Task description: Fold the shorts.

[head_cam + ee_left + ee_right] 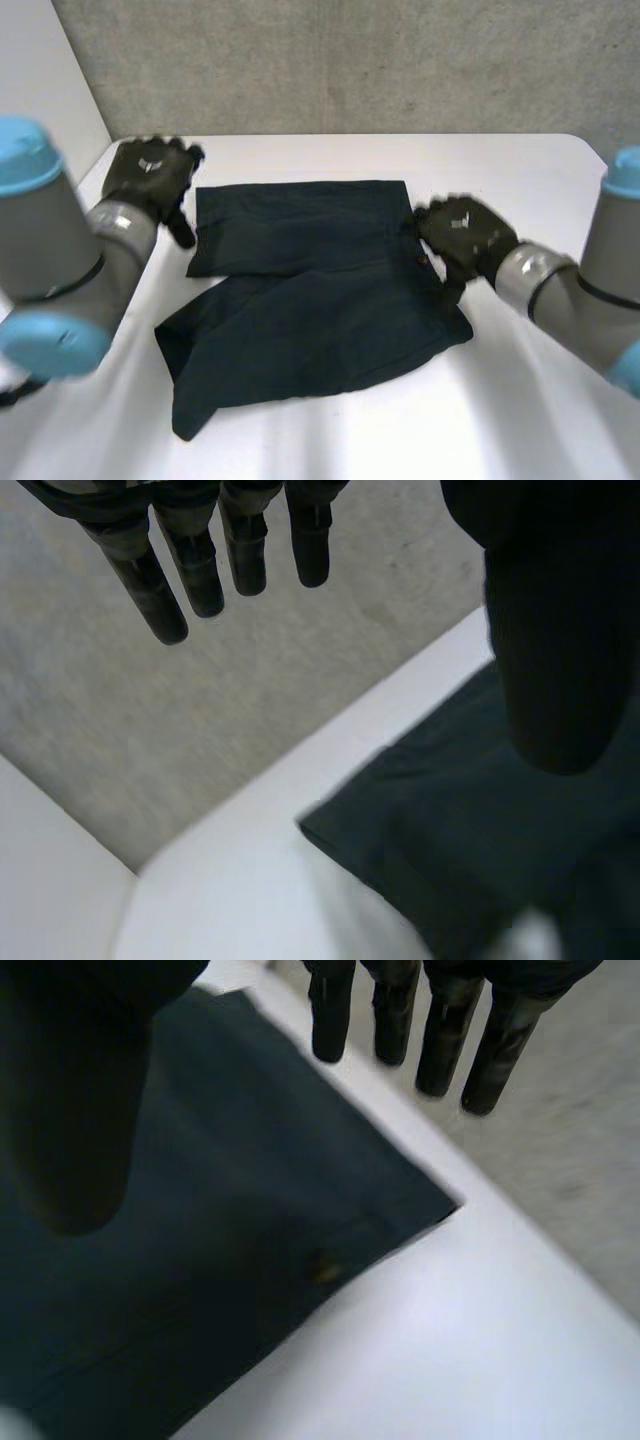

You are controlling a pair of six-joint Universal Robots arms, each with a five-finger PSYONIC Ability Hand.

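Dark navy shorts [310,290] lie flat on the white table [520,400], one layer folded over another. My left hand [150,175] hovers just off the shorts' far left corner [320,825], open, its fingers [190,570] straight and its thumb [560,630] over the cloth. My right hand [462,235] is at the shorts' right edge beside the far right corner [445,1205], open too, its fingers [440,1035] straight and its thumb [70,1110] above the fabric. Neither hand holds any cloth.
A grey concrete wall [350,60] rises behind the table's far edge. Bare white tabletop lies in front of the shorts and to their right. A small brownish spot, perhaps a button [325,1270], shows on the shorts near the right hand.
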